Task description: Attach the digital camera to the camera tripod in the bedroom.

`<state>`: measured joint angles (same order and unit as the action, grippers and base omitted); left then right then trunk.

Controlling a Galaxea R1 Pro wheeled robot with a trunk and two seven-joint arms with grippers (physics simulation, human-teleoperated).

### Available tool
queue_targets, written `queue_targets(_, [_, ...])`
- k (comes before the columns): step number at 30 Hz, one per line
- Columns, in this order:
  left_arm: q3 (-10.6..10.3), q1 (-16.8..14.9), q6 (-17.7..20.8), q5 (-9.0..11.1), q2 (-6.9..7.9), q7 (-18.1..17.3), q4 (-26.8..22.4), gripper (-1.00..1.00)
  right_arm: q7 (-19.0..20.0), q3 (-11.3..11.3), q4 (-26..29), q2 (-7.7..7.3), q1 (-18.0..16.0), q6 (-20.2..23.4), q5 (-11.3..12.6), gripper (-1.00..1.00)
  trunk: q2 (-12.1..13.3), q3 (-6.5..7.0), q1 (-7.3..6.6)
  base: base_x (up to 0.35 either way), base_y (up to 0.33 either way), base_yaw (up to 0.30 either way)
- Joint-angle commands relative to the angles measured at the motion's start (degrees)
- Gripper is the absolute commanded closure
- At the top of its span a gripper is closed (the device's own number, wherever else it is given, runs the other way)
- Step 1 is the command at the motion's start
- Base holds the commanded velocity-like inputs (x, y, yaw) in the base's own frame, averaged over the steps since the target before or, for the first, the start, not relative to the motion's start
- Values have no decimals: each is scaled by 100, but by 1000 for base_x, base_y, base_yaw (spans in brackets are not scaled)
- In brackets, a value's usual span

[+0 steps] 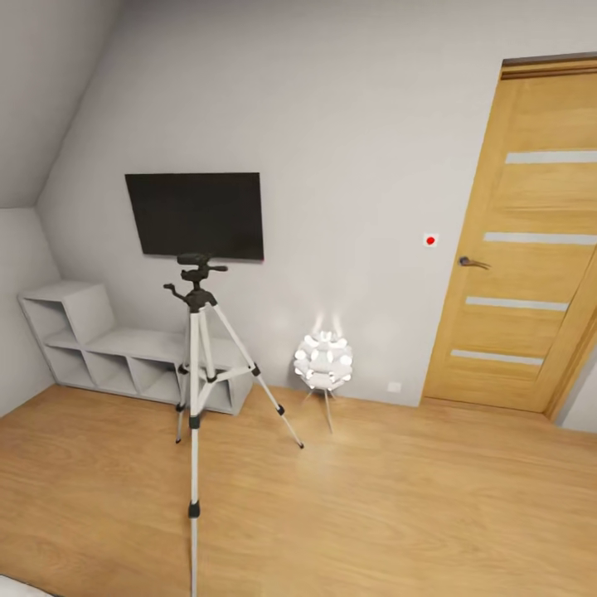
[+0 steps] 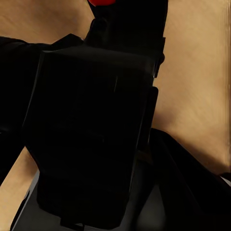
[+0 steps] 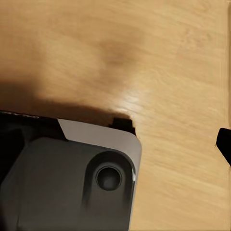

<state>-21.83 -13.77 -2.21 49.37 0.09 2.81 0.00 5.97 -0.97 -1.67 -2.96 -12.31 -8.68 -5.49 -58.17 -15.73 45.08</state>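
Note:
The camera tripod point(image 1: 196, 365) stands on the wooden floor at the left, silver-white legs spread. Its black head point(image 1: 197, 272) with the pan handle is bare, in front of the wall TV. In the left wrist view a black boxy digital camera point(image 2: 91, 125) sits very close, a red button point(image 2: 102, 1) at its far end. Dark parts of my left gripper point(image 2: 96, 159) flank it on both sides, shut on it. In the right wrist view one dark fingertip point(image 3: 224, 144) of my right gripper pokes in over the floor; its opening is hidden.
A black TV point(image 1: 195, 214) hangs on the white wall above a low grey cube shelf point(image 1: 99, 344). A white petal-shaped lamp point(image 1: 323, 361) glows right of the tripod. A wooden door point(image 1: 522, 240) stands at the right. The robot's grey base point(image 3: 72, 183) shows over the floor.

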Motion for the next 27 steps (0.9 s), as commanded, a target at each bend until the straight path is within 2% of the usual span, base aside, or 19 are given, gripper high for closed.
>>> queue_targets(1, [-50, -3, -13, 29, -1, 9, 0, 100, 1, -3, -18, 0, -8, -36, -53, -100, -4, -7, 4, 311, -110, 0])
queue_targets(27, [-50, -3, -43, 29, 0, 9, 0, 100, 1, 0, -18, 5, -8, -35, -49, -100, -4, -7, 4, 301, -128, 0])
